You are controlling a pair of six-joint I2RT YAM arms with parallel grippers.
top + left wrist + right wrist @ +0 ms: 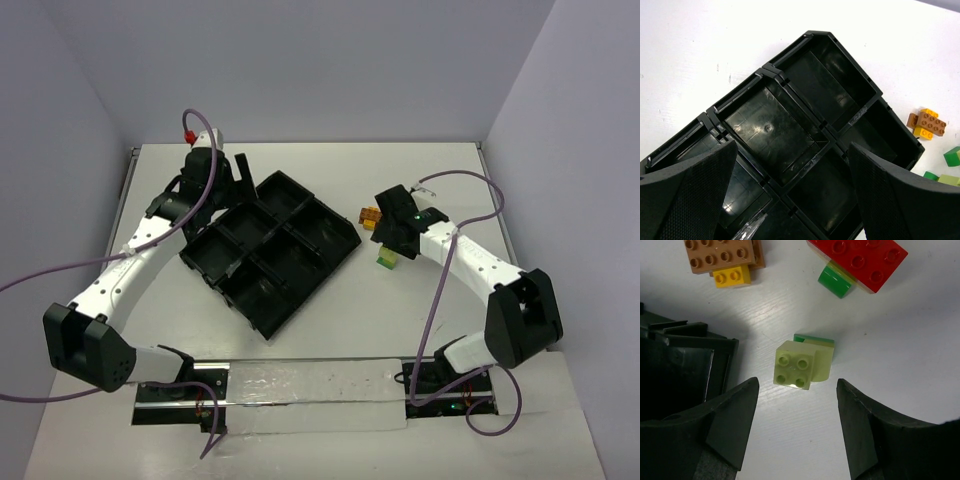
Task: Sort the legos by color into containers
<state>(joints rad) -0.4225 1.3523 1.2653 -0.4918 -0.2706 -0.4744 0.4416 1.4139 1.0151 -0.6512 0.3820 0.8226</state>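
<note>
Two robot arms share a white table (420,320). The left gripper (792,150) hangs over the black six-compartment tray (319,207) with its fingers spread wide and nothing between them. To the tray's right, the right gripper (798,385) sits low, fingers (735,420) parted and grasping nothing. The pale yellow-green brick (795,365) sits on a green brick at the mouth of the gap, touching neither finger. A red brick (857,260), an orange-brown brick (720,255) and a small yellow brick (731,276) lie beyond it.
</note>
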